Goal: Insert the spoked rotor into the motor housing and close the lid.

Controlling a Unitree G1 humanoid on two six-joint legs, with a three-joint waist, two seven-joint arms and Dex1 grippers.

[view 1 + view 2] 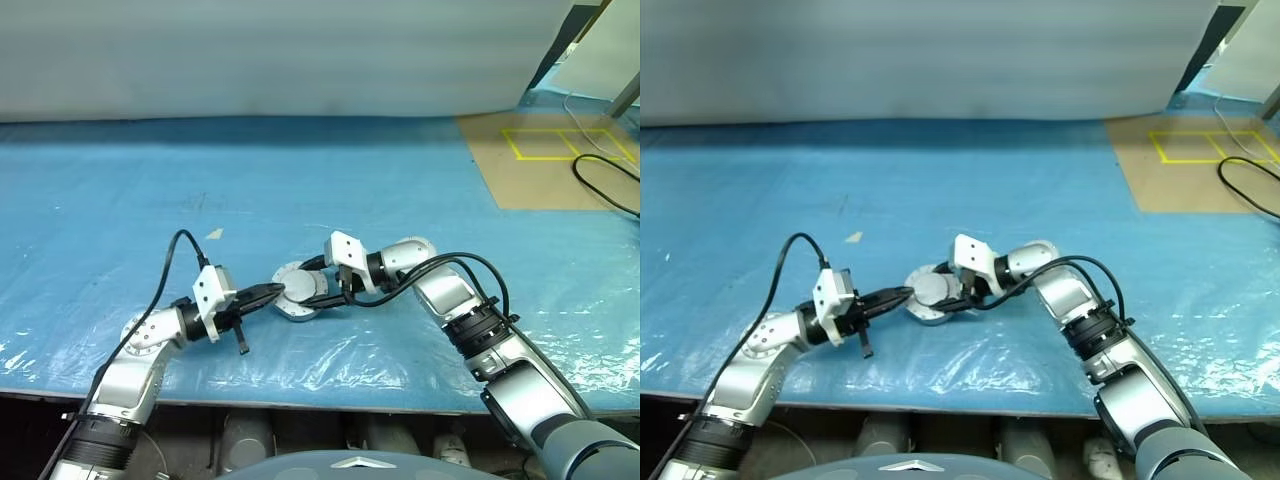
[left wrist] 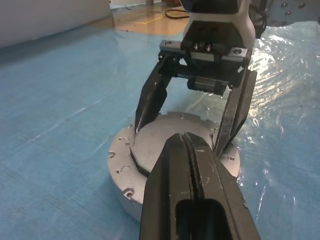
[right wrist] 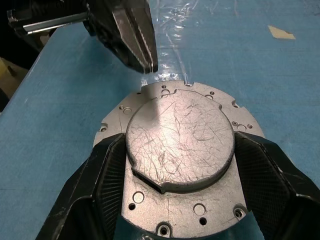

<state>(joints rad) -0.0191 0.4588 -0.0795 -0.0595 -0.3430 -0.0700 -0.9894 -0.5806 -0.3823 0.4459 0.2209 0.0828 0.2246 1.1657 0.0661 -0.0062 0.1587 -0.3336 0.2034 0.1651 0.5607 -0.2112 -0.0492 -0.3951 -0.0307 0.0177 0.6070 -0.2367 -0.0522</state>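
The motor housing [image 3: 167, 91] lies flat on the blue sheet in front of me, its silver flange ringed with small holes. The lid [image 3: 180, 145] lies flat on top, plain scratched grey face up. My right gripper [image 3: 180, 137] reaches in from the right, one black finger [image 2: 152, 95] against each side of the lid's raised disc. My left gripper [image 1: 270, 293] is shut and holds nothing; its tip [image 2: 186, 139] sits at the housing's [image 1: 296, 311] left rim, touching or just above the lid. The spoked rotor is hidden.
Crinkled clear plastic covers the blue sheet around the housing. A tan board [image 1: 545, 160] with yellow tape and a black cable [image 1: 605, 180] lie at the back right. A small paper scrap [image 1: 214, 234] lies behind my left arm. The table's front edge [image 1: 330, 392] runs close below both arms.
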